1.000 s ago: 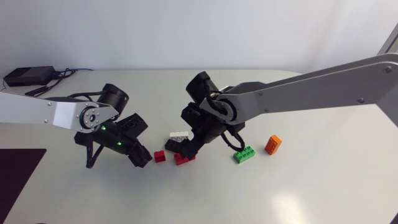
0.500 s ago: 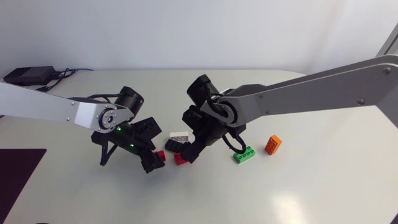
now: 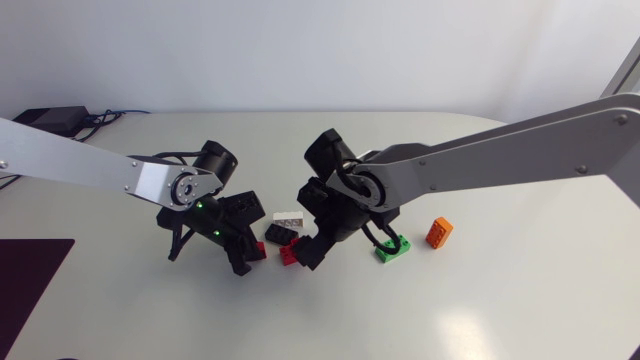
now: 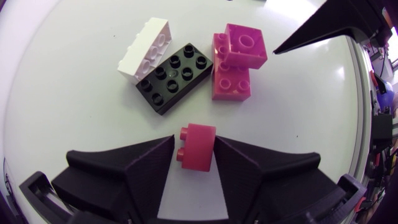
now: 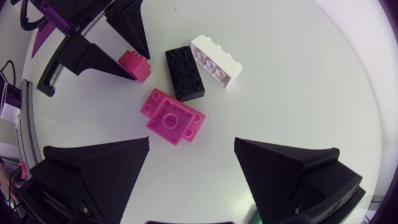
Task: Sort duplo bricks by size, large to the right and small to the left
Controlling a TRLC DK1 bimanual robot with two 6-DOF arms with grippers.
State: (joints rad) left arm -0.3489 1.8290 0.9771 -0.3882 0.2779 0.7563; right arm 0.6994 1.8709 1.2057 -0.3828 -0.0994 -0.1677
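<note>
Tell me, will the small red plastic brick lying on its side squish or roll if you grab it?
Probably no squishing: the small red plastic brick looks hard and stiff. It's tiny, so likely light. Boxy with flat faces, it shouldn't roll, though its smooth sides might slip.

No text, label, number or sign can be read anywhere, not even on the small red brick (image 4: 199, 149) between the fingers of the left gripper (image 4: 194, 140).

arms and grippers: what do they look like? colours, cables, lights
Both arms: silver-grey links, black joints. Left arm shows a lit green LED near its wrist; right arm has a black cable loop. Left gripper and right gripper: matte black, broad wedge fingers.
</note>
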